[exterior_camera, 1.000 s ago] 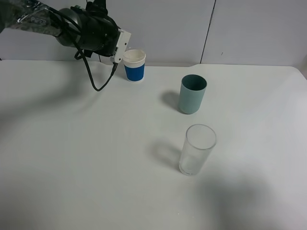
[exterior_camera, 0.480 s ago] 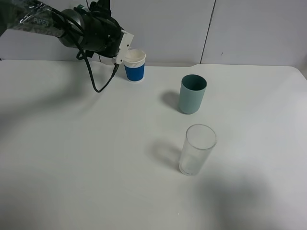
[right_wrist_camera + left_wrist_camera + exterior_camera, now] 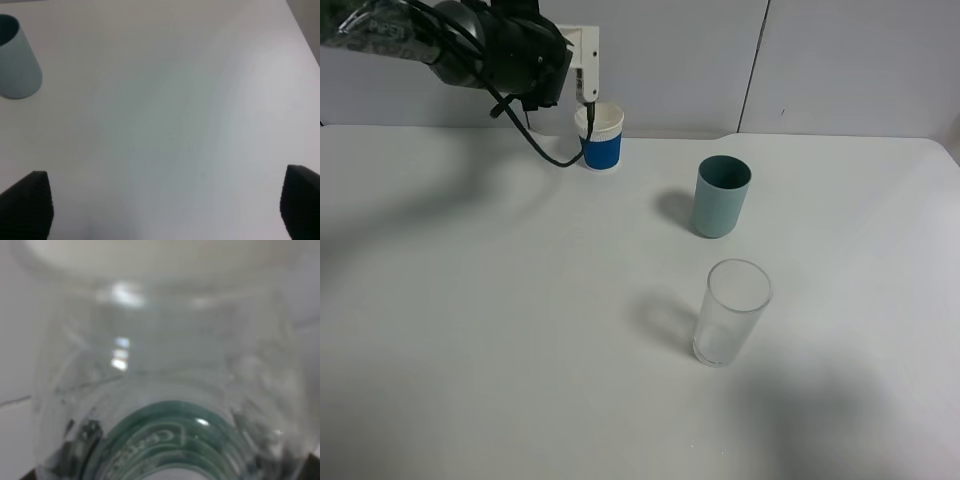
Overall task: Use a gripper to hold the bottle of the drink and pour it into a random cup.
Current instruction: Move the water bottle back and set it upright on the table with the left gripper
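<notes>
Right gripper (image 3: 162, 207) – over bare white table (image 3: 500, 330). Its two dark fingertips (image 3: 25, 205) stand wide apart with nothing between them. It does not show in the overhead view.

Nearest on the table, right of the middle: a glass tumbler (image 3: 732, 312), clear and upright.

Farther back and just left of the tumbler's line: a teal cup (image 3: 722, 196), upright with its mouth open to the camera. It stands apart from the tumbler. The right wrist camera also catches this cup at the edge of its view.

Far edge, left of the middle: the paper cup (image 3: 601, 137), with a white rim and a blue sleeve, upright. It stands well apart from the teal cup.

Above the paper cup's left rim: the left gripper (image 3: 583, 70), a white block at the end of the black left arm (image 3: 490, 50), which reaches in from the far left. A black cable (image 3: 535, 150) loops down from the arm to just left of the cup. We cannot tell whether the gripper touches the rim.

Bottle (image 3: 160, 365) – clamped in the left gripper, so it sits at the far left over the paper cup. It fills the left wrist view: a clear wall, with the green label band (image 3: 165, 440) curving across. The image is blurred and the lettering is unreadable. In the overhead view we cannot make the bottle out, nor judge its tilt.

Behind all: a grey panelled wall (image 3: 840, 60).
</notes>
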You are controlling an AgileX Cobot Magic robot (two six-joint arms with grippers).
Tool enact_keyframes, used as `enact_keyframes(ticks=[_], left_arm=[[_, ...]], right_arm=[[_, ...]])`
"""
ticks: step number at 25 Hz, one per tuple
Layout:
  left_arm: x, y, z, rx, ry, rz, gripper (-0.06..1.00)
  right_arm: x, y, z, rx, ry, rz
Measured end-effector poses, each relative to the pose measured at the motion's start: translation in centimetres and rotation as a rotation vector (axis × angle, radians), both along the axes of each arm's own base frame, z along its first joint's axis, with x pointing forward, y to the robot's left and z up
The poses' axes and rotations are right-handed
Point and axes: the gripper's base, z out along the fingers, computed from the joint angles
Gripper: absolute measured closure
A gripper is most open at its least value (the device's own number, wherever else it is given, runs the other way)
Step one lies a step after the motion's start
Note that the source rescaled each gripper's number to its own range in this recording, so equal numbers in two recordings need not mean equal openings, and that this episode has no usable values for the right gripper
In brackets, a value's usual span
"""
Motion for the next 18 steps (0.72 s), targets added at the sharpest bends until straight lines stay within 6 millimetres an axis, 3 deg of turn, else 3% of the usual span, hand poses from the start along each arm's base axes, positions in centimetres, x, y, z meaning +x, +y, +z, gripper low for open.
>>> enact_keyframes(ticks=[10,18], left_arm=[[-0.6,1.0,3.8,-0.487,0.007,-0.023,0.87],[-2.5,4.3,4.3,-0.807,0.105,-0.037,0.87]], right_arm=[[0.0,0.0,0.0,0.0,0.0,0.0],[0.0,0.0,0.0,0.0,0.0,0.0]])
